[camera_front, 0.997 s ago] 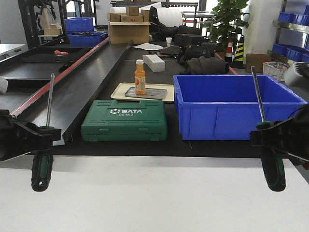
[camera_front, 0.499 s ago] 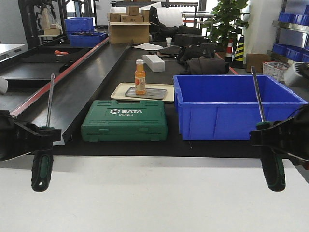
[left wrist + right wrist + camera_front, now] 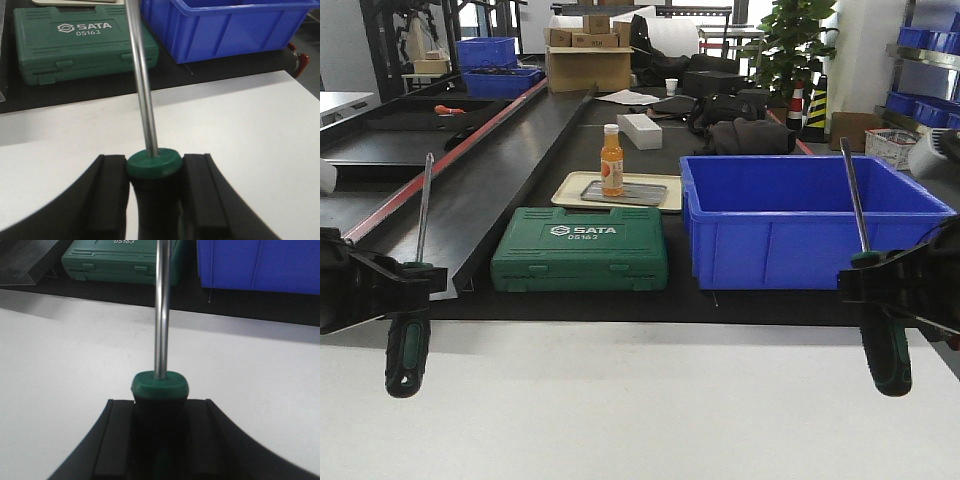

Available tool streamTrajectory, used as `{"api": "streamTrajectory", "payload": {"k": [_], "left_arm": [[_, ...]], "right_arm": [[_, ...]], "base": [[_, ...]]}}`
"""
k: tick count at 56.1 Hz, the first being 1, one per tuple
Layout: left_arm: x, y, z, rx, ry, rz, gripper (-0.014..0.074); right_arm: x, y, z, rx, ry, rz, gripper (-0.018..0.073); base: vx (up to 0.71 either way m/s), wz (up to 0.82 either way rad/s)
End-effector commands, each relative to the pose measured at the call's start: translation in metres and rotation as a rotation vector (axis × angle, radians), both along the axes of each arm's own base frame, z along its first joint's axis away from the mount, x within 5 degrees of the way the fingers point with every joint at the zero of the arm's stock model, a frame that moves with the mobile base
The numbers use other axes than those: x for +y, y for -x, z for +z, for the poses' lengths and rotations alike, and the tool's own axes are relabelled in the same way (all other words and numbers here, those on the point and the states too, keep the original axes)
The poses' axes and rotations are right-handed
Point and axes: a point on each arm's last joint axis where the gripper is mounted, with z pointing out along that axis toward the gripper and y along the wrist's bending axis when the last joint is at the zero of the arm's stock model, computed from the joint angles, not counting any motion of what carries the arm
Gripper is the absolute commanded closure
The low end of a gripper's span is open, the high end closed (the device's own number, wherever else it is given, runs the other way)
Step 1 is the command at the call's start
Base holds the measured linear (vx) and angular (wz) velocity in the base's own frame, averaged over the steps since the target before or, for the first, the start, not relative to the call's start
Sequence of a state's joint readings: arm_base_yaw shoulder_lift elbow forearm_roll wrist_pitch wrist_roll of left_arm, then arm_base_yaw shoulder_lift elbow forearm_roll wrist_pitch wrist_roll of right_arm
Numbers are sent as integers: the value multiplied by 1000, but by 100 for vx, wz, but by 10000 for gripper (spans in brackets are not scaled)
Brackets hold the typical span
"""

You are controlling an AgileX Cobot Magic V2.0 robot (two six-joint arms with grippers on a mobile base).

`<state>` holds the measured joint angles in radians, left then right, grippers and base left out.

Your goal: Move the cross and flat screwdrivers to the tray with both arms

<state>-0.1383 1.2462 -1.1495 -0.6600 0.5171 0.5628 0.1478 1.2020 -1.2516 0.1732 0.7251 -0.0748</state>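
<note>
Both screwdrivers hang upright over the white table (image 3: 620, 410), shafts pointing up. My left gripper (image 3: 413, 285) is shut on the black-and-green handle of the left screwdriver (image 3: 408, 350); in the left wrist view its pads (image 3: 112, 192) squeeze the handle just below the green collar of that screwdriver (image 3: 153, 164). At the right edge, my right gripper (image 3: 867, 282) is shut on the right screwdriver (image 3: 886, 352), clamped the same way around the collar of the screwdriver (image 3: 160, 384) in my gripper (image 3: 160, 415). I cannot tell the blade types. The tray is in view.
Beyond the white table lie a green SATA tool case (image 3: 579, 263) and a deep blue bin (image 3: 805, 220). Behind them a cream tray (image 3: 570, 185) carries an orange bottle (image 3: 611, 160). A dark sloping conveyor (image 3: 490, 170) runs along the left.
Both grippers and their screwdrivers stay as they were. The tool case, bin and bottle sit a few pixels further right in the front view.
</note>
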Motion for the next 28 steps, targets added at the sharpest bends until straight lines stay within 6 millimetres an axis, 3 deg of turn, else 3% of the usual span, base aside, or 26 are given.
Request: {"api": "streamTrajectory", "payload": {"k": [1,28], "left_arm": [[1,6,22,-100,49,33,597],[1,5,21,-96,48,33,597]], "right_arm": [[-1,4,24,-135,-32,-9,568],[-1,3,24,-133,-31,-10,568]], "base": [[-4,2],[-12,3]]}}
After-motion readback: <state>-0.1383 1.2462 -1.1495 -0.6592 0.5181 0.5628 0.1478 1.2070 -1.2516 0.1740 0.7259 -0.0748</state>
